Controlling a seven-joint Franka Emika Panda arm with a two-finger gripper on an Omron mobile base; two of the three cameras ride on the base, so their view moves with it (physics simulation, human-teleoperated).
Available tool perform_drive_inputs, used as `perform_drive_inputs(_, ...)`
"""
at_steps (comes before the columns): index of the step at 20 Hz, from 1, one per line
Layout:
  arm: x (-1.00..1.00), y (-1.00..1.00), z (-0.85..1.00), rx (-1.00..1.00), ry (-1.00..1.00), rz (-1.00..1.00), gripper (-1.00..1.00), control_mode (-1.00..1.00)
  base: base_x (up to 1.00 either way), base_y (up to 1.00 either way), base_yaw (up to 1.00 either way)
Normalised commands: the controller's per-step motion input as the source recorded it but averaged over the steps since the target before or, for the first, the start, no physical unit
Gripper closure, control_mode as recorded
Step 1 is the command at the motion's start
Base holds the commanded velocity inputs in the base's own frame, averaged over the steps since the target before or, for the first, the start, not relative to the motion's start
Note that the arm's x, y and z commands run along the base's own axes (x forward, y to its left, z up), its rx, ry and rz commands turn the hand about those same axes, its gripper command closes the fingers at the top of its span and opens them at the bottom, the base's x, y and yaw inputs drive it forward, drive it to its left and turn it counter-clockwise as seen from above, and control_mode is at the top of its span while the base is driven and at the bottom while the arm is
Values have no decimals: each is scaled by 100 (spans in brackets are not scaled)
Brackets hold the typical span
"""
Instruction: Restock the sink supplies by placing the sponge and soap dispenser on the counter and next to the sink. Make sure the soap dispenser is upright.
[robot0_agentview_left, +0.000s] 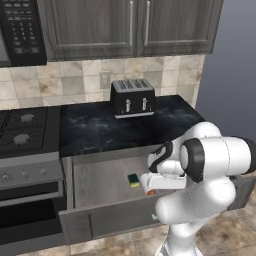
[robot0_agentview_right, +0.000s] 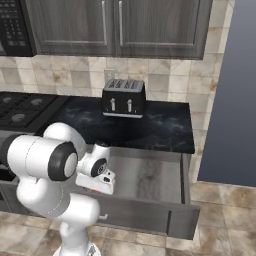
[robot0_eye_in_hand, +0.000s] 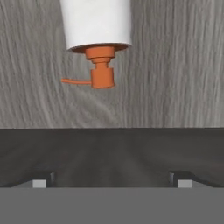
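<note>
From the left base view the drawer (robot0_agentview_left: 105, 185) stood pulled out below the counter (robot0_agentview_left: 115, 127), with the sponge (robot0_agentview_left: 133, 180) on its floor just left of the arm's hand, and a sliver of orange showed under that hand. From the right base view the hand hung over the near left part of the open drawer, the toaster (robot0_agentview_right: 123, 98) far behind it on the counter. Through the hand view the soap dispenser (robot0_eye_in_hand: 97, 35) lay on its side on the drawer floor, pump toward the gripper (robot0_eye_in_hand: 111, 181), whose fingers (robot0_eye_in_hand: 40, 183) stood wide apart, short of it and touching nothing.
</note>
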Motion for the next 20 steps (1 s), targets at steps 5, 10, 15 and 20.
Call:
perform_drive_inputs(5, 50, 0, 16, 0, 15, -2, -100, -100, 0, 0, 0)
perform_drive_inputs(10, 46, 26, -4, 0, 3, 0, -100, -100, 0, 0, 0)
perform_drive_inputs(15, 16, 3, -29, 0, 1, 0, -100, -100, 0, 0, 0)
perform_drive_inputs(20, 3, 0, -35, -1, 0, 0, -100, -100, 0, 0, 0)
